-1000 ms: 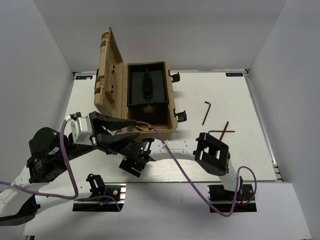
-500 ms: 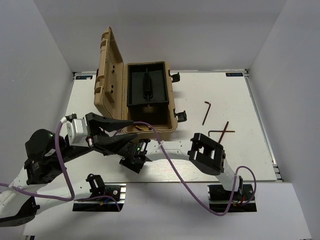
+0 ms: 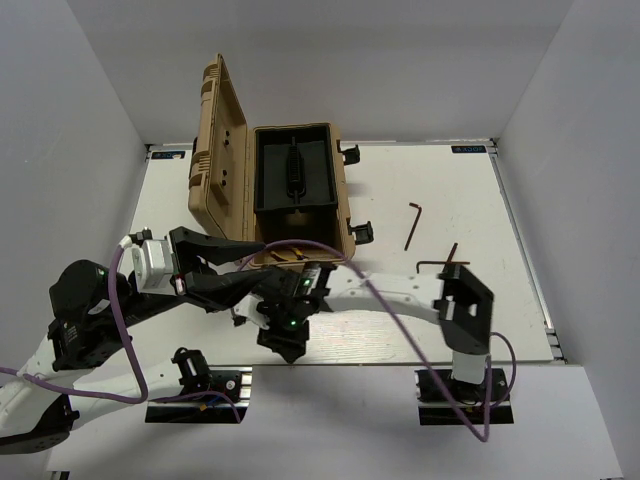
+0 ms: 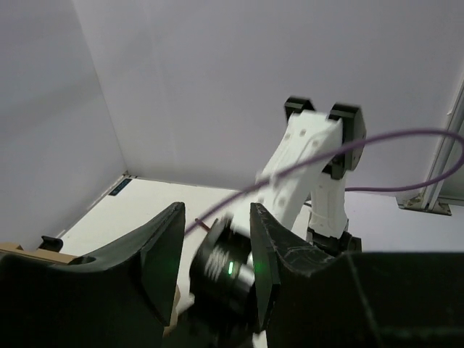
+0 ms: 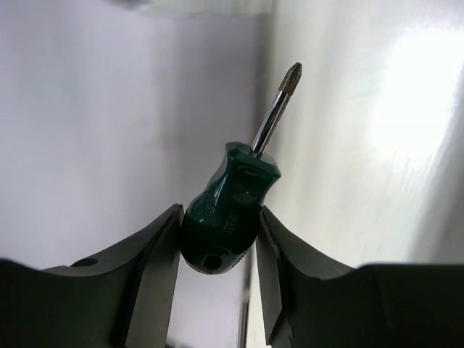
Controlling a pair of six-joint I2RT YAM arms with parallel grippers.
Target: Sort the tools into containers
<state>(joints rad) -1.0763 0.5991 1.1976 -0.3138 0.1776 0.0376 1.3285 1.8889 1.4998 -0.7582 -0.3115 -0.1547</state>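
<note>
My right jaws clenched one green screwdriver (image 5: pixel 230 210), my left jaws gaped empty, two hex keys (image 3: pixel 413 226) lay right, one toolbox (image 3: pixel 218 150) far left

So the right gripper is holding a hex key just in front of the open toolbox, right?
Not a hex key. The right wrist view shows the right gripper holding a green-handled screwdriver, tip pointing away from the fingers. It is just in front of the open toolbox.

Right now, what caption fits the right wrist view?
The right gripper grips a stubby green-handled screwdriver, its cross tip pointing away.
</note>
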